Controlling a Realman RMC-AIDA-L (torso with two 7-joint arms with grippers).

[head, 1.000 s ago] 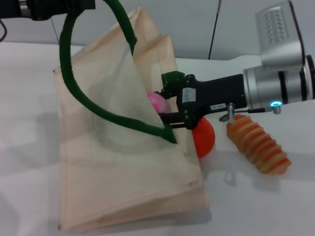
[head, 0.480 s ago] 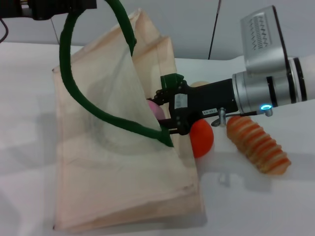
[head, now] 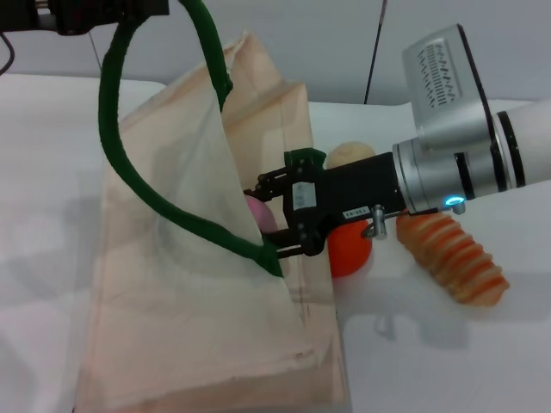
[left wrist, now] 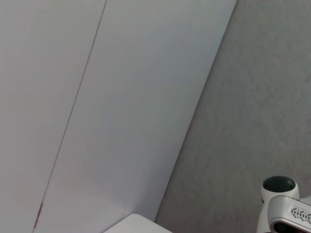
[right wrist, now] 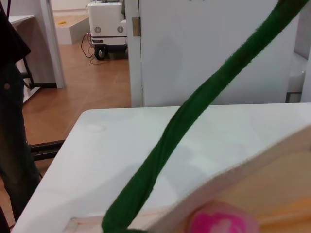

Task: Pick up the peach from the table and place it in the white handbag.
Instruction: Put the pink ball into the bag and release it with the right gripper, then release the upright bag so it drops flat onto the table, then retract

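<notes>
Behind the white handbag (head: 172,284) flap, peach (head: 258,212) apparently in right gripper (head: 269,217).

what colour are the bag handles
Dark green handles on the cream bag; clearest in the head view.

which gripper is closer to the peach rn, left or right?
Right. The right gripper is opening around the peach at the white handbag mouth; the left gripper is up holding the green handle.
</notes>
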